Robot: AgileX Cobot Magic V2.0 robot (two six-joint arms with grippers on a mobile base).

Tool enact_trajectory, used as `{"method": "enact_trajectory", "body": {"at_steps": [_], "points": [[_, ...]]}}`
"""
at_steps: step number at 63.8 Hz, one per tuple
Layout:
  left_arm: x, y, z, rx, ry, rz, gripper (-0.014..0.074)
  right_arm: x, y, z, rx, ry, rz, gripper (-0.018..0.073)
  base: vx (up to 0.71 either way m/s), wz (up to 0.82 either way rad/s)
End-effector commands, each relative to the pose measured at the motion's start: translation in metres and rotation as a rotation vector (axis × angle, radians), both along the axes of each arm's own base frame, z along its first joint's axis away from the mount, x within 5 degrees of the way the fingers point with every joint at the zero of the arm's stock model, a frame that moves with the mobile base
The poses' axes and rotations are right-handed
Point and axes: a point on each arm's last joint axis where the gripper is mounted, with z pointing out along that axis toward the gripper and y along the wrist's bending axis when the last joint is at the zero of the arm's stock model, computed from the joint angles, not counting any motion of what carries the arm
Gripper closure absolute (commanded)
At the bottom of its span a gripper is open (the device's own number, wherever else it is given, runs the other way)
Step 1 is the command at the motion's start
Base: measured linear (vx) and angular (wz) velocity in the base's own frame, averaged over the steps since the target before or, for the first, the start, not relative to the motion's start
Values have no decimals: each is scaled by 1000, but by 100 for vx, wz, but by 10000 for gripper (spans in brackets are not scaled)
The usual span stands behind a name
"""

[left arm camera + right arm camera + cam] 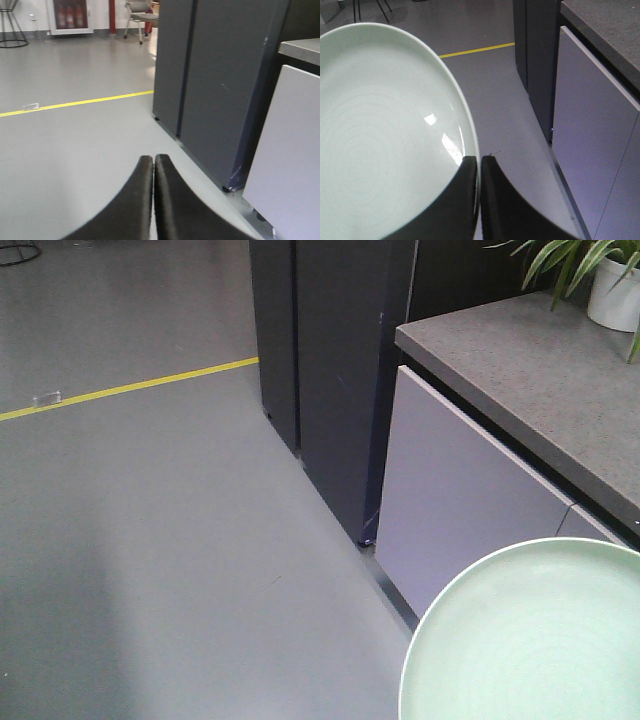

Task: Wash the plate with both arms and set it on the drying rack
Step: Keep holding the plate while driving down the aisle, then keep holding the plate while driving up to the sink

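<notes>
Seems to pinch the thin rim of the smooth, faintly ringed mint plate (385,135) in the right claw (480,162), disc cropped leftward; left claw (153,161) pressed together, empty.

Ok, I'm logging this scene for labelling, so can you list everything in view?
plate: one, pale mint green, gripped at its rim
counter: one, speckled grey, right side
cupboard front: one, pale grey, under the counter
tall cabinet: one, dark grey, beside the counter
potted plant: one, green in white pot, on the counter
floor: one, grey, throughout
yellow line: one, yellow, across the floor
chair: one, grey, far background
left tool: one, black, shut, empty
right tool: one, black, shut on the plate
</notes>
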Motion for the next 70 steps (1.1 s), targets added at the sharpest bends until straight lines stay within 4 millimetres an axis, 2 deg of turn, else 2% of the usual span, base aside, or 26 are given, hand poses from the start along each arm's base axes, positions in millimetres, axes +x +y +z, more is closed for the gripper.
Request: {"method": "enact_trajectory", "body": {"at_steps": [1, 70], "points": [[-1, 0, 16, -19, -112, -1, 603, 3, 0, 14, 29, -85, -15, 561, 12, -34], [-1, 0, 16, -19, -112, -1, 603, 3, 0, 14, 29, -85, -15, 561, 8, -28]]}}
